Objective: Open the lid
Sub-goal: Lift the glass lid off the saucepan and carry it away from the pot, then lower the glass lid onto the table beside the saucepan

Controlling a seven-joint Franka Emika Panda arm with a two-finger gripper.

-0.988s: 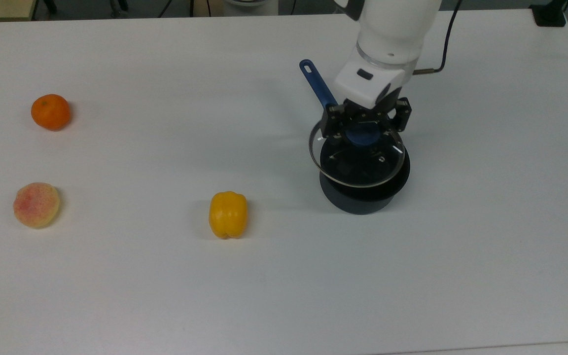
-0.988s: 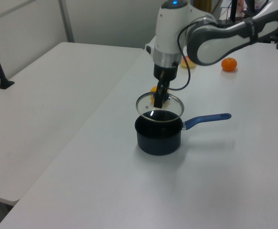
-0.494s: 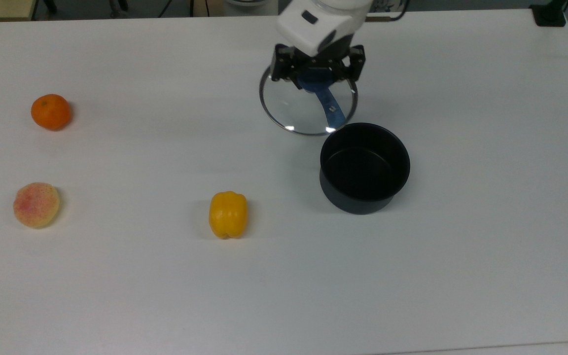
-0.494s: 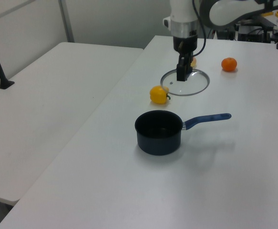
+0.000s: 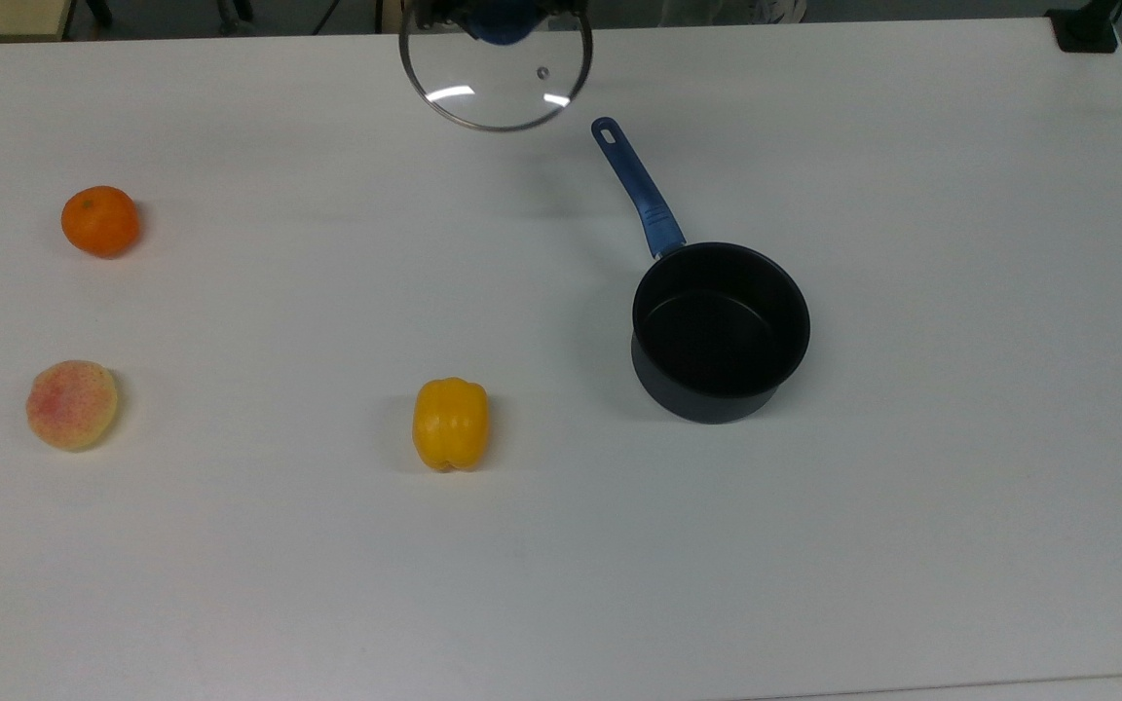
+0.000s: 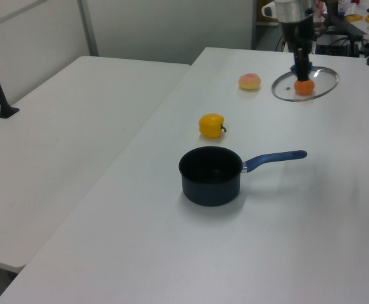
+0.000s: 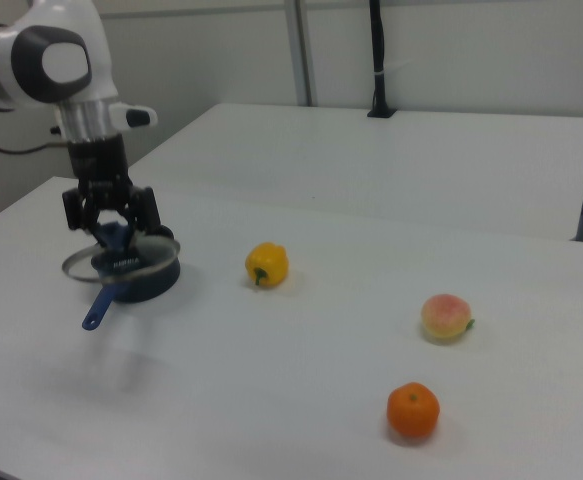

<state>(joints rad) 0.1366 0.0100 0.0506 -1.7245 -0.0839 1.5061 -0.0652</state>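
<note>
You saw the gripper (image 7: 112, 232) carry the lid (image 5: 496, 76) off the pan (image 5: 720, 331), up and away toward the top view's upper left, uncovering the pan's handle (image 5: 637, 186).

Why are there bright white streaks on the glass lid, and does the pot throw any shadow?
In the top view the lid carries two white glints, likely overhead lights mirrored in the glass; the table shows through it. In the left view the orange is seen through the lid's glass. The saucepan casts only a soft, faint shadow in the top view, suggesting diffuse lighting. In the right view the gripper holds the lid's knob.
</note>
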